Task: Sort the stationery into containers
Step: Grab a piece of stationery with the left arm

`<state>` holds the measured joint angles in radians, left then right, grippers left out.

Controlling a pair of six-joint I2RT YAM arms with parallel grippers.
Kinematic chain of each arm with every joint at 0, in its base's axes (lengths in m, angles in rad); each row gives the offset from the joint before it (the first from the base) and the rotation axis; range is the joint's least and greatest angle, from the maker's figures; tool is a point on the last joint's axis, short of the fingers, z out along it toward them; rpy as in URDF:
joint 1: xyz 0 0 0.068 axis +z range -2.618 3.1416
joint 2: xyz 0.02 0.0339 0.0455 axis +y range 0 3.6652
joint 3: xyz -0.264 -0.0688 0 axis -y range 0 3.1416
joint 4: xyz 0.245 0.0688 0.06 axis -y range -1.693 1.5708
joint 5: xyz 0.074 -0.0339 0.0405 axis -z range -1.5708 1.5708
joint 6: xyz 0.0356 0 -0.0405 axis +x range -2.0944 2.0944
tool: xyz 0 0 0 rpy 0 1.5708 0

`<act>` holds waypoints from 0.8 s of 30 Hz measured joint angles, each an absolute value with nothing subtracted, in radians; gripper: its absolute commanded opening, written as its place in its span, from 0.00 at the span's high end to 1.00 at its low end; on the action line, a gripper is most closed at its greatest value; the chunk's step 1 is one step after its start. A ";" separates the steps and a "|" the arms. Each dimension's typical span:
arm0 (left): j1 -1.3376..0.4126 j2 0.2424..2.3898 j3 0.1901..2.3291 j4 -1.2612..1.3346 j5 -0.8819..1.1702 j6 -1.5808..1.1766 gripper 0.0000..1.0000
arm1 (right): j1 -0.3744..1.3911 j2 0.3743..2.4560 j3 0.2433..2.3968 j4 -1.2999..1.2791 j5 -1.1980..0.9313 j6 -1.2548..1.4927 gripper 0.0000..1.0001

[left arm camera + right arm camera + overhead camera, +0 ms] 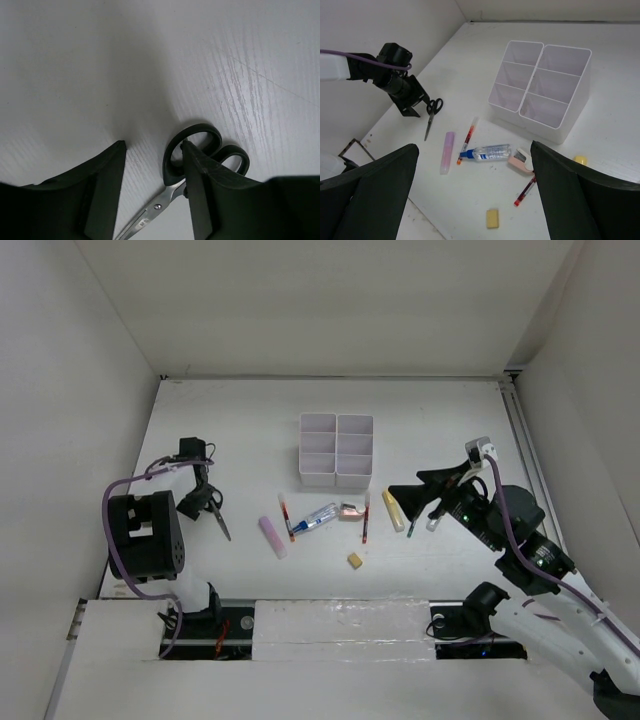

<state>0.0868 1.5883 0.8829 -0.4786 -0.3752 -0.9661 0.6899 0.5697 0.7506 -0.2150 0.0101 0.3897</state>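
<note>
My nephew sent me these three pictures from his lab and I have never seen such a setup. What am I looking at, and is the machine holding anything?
These are two robot arms bolted at the near edge of a white table, each ending in a two-finger claw. One picture looks down from above; the other two come from small cameras on each wrist, so the dark shapes at their lower edges are the claw's own fingers.

On the table lie black-handled scissors, a pink highlighter, a blue-white tube, red pens, a yellow highlighter and a small yellow eraser. Behind them stands a white organizer with empty compartments.

The left claw is down at the scissor handles, one finger against a handle loop, but nothing is lifted yet. The right claw hangs wide open, holding nothing.
</note>
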 measured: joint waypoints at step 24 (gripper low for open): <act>-0.012 1.593 0.910 -0.427 -0.429 -0.945 1.00 | 0.688 0.636 0.736 -0.152 -0.032 0.393 0.00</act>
